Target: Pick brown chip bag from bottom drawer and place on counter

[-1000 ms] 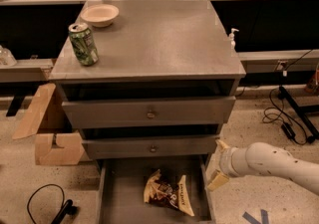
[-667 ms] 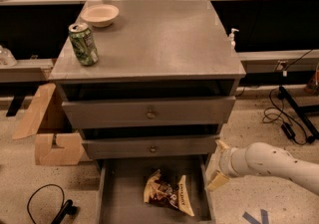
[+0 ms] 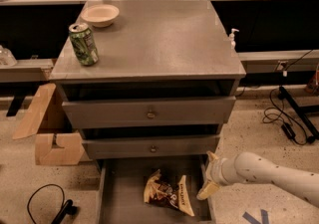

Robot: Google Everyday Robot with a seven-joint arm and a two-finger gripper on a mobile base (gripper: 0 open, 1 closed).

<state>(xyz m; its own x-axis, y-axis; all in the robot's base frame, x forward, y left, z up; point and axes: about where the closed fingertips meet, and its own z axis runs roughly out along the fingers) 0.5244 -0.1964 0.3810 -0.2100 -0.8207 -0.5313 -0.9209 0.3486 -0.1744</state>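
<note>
The brown chip bag (image 3: 168, 194) lies crinkled on the grey floor of the pulled-out bottom drawer (image 3: 121, 195), right of its middle. My gripper (image 3: 209, 174) comes in from the lower right on a white arm and sits at the drawer's right edge, just right of the bag and apart from it. Its cream fingers stand apart, one pointing up and one down, with nothing between them. The counter (image 3: 159, 39) is the grey cabinet top above.
A green soda can (image 3: 83, 44) and a white bowl (image 3: 100, 15) stand on the counter's left side. Two upper drawers with brass knobs (image 3: 150, 114) are slightly open. A cardboard box (image 3: 47, 128) sits left of the cabinet. Cables lie on the floor at right and lower left.
</note>
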